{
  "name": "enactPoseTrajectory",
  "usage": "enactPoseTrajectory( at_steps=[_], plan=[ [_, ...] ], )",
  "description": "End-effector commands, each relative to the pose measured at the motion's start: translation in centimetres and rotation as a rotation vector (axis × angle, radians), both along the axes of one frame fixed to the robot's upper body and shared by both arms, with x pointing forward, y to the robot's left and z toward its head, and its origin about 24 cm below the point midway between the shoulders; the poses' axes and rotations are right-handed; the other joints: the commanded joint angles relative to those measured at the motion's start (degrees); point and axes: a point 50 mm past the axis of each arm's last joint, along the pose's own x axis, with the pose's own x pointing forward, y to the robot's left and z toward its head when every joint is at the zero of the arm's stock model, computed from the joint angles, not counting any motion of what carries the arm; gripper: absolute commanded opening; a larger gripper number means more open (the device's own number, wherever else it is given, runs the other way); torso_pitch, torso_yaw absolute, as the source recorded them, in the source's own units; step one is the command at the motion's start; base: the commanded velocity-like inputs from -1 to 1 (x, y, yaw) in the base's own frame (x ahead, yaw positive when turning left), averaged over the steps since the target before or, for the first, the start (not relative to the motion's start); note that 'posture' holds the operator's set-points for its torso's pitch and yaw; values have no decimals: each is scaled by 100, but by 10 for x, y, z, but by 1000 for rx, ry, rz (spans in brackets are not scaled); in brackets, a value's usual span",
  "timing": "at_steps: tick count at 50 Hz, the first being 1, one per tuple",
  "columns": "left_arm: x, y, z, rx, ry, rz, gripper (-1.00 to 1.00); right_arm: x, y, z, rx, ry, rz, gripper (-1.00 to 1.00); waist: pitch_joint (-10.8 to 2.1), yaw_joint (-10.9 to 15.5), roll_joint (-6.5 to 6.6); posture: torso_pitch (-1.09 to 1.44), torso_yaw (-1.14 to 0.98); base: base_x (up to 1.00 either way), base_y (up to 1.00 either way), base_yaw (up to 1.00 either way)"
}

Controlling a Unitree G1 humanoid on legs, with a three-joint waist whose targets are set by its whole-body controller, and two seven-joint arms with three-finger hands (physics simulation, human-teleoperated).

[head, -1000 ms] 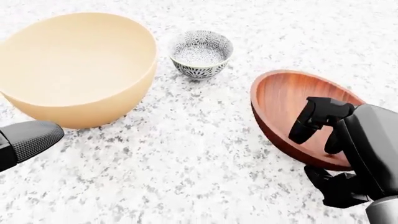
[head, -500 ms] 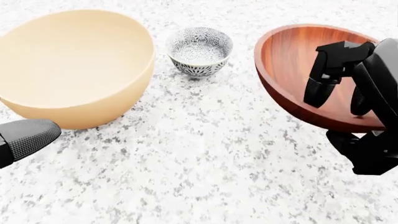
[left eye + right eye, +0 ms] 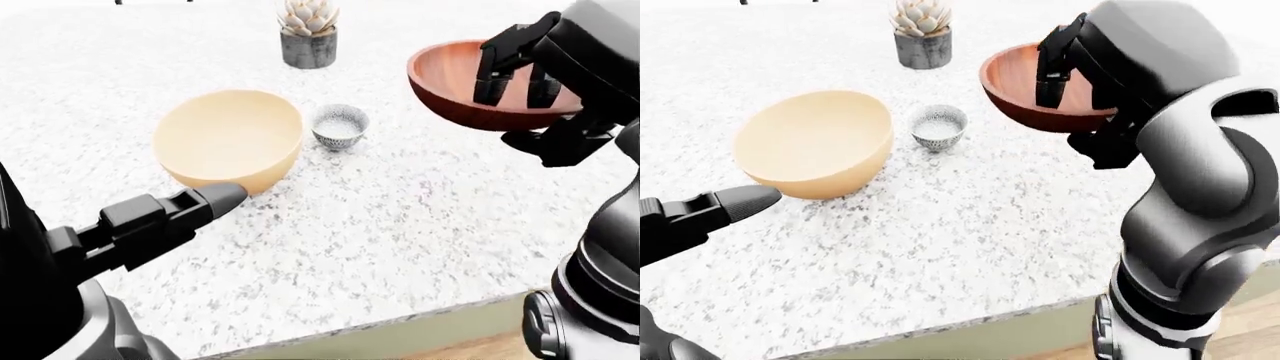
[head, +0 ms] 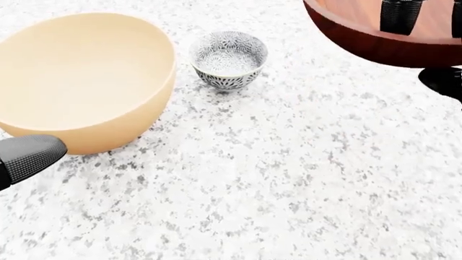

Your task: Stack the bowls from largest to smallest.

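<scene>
The large tan bowl (image 3: pixel 230 139) rests on the speckled counter at the left. Just right of it stands the small patterned bowl (image 3: pixel 339 126). My right hand (image 3: pixel 535 97) is shut on the rim of the reddish wooden bowl (image 3: pixel 455 82) and holds it in the air, above and to the right of the small bowl. In the head view only part of the wooden bowl shows at the top right. My left hand (image 3: pixel 150 225) hovers low beside the tan bowl's near side, fingers stretched out and holding nothing.
A potted succulent (image 3: pixel 308 30) stands at the top of the left-eye view beyond the bowls. The counter's near edge (image 3: pixel 400 322) runs along the bottom, with wooden floor below it.
My right hand has lifted the wooden bowl off the counter, up toward the top right of the head view. The tan bowl, the small bowl and my left hand stayed put.
</scene>
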Motion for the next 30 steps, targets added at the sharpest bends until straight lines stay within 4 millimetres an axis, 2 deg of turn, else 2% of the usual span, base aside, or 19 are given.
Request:
enactPoseTrajectory(
  at_steps=[1, 8, 11, 20, 24, 30],
  plan=[
    [-4, -1, 3, 3, -36, -7, 100, -6, 2, 18, -23, -95, 2, -100, -128, 5, -22, 0, 0, 0, 0, 0],
    [-4, 0, 3, 3, -35, -4, 100, 13, 11, 49, -80, -118, 47, -100, -102, -12, 5, 0, 0, 0, 0, 0],
    [-4, -1, 3, 3, -34, -5, 100, 21, 14, 56, -94, -122, 63, -100, -97, -12, 10, 0, 0, 0, 0, 0],
    [-5, 1, 5, 2, -41, 0, 100, 57, 41, 95, -155, -142, 178, -100, -82, -30, 51, 0, 0, 0, 0, 0],
    [-5, 1, 6, 0, -43, -3, 100, 81, 61, 110, -157, -154, 269, -100, -82, -38, 72, 0, 0, 0, 0, 0],
    [-5, -2, 3, 6, -39, -8, 100, 115, 103, 114, -137, -123, 427, -100, -95, -54, 104, 0, 0, 0, 0, 0]
  ],
)
